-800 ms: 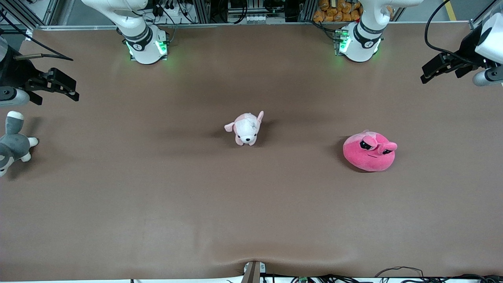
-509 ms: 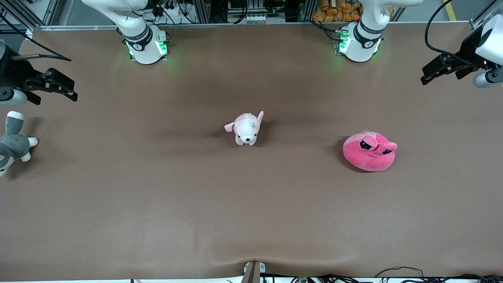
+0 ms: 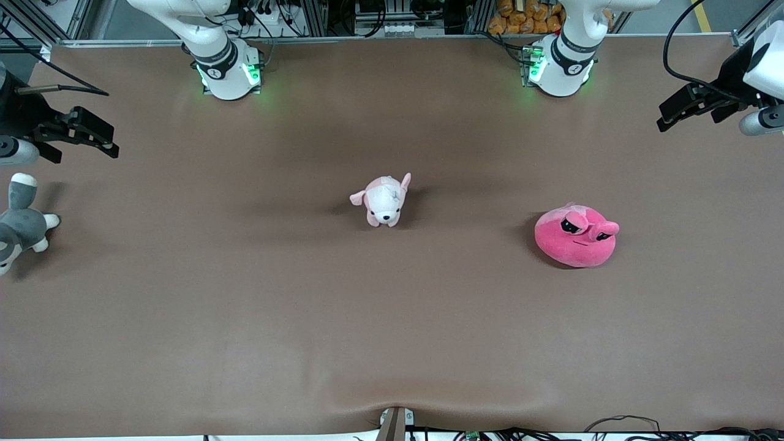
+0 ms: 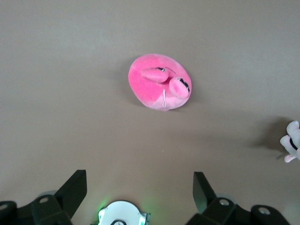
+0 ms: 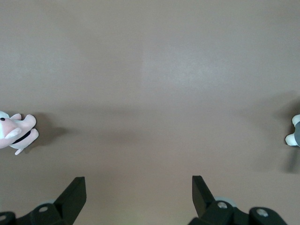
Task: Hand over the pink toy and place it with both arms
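The pink toy (image 3: 576,236), a hot-pink round plush with bulging half-lidded eyes, lies on the brown table toward the left arm's end. It also shows in the left wrist view (image 4: 159,87). My left gripper (image 3: 667,119) hangs open and empty high over the table edge at the left arm's end, well apart from the toy; its jaws stand wide in its wrist view (image 4: 139,187). My right gripper (image 3: 101,138) hangs open and empty over the right arm's end of the table; its jaws stand wide in its wrist view (image 5: 139,187).
A pale pink-and-white puppy plush (image 3: 384,200) sits mid-table; it also shows in the left wrist view (image 4: 291,145) and the right wrist view (image 5: 16,131). A grey-and-white plush (image 3: 18,223) lies at the right arm's end. The arm bases (image 3: 226,70) (image 3: 558,64) stand along the table's edge farthest from the front camera.
My right gripper has drifted very slightly outward toward its end of the table. The toys have not moved.
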Tool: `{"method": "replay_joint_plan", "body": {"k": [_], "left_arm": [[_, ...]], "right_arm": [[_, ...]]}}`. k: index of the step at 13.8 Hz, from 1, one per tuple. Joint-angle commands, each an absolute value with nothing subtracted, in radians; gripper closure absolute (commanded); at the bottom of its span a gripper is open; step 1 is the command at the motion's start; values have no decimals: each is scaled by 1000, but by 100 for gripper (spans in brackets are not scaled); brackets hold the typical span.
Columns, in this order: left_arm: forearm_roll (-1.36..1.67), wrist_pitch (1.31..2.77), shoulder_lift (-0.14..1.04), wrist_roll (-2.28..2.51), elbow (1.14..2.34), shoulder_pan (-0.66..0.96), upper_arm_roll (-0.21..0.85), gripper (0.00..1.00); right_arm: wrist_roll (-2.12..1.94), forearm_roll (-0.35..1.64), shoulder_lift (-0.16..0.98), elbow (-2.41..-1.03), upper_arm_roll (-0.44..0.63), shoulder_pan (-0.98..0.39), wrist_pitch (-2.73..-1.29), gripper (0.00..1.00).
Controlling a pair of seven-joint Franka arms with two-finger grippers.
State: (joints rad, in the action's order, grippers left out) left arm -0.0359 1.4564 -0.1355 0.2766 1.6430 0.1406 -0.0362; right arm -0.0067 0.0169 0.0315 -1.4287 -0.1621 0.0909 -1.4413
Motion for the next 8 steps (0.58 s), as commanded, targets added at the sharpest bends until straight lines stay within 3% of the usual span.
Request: {"method": "replay_joint_plan", "body": {"k": [1, 8], "left_arm": [[-37, 1425, -127, 287, 1624, 149, -41, 0], [-37, 1431, -138, 287, 1646, 149, -40, 0]], "right_arm": [[5, 28, 34, -1417, -170, 104, -1436, 0], [5, 29, 37, -1419, -169, 107, -1433, 0]]}}
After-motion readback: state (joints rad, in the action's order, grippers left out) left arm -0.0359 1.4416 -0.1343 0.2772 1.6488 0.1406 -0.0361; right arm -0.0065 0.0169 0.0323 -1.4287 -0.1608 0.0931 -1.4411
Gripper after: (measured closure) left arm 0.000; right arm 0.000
